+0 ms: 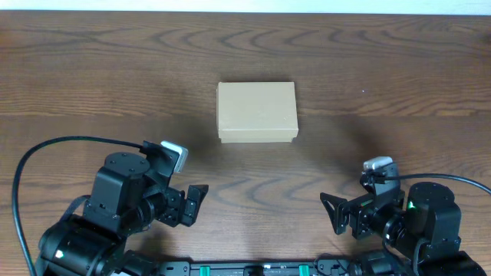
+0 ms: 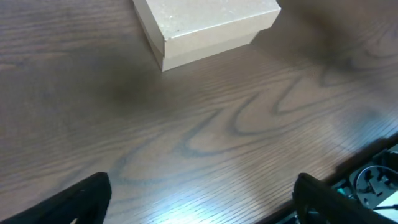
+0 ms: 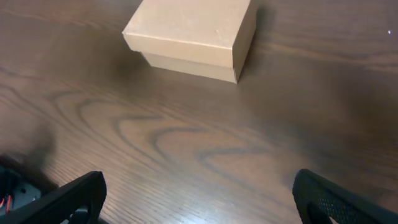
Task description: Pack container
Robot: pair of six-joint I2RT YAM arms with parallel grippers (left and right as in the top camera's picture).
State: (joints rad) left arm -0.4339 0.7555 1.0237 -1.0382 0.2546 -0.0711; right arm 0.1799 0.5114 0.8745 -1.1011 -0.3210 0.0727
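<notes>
The dark brown wood-grain counter (image 1: 92, 69) carries a closed rectangular tan cardboard box (image 1: 256, 111) at its centre. The box lies at 1 o'clock from the left hand (image 1: 192, 205) and 11 o'clock from the right hand (image 1: 336, 213), well apart from both. Each hand's fingers are spread apart, holding nothing.

Container (image 1: 256, 112): quantity one, and the same single unit appears in all three views. Table (image 1: 92, 69): quantity one. Arms: quantity two, designated left arm (image 1: 115, 192) and right arm (image 1: 430, 211). Grippers: quantity two, one per arm, designated left gripper (image 1: 193, 204) and right gripper (image 1: 334, 211). Fingers (image 2: 87, 196): two per gripper, four in total. Black cables (image 1: 46, 149): two visible, one at each arm.
</notes>
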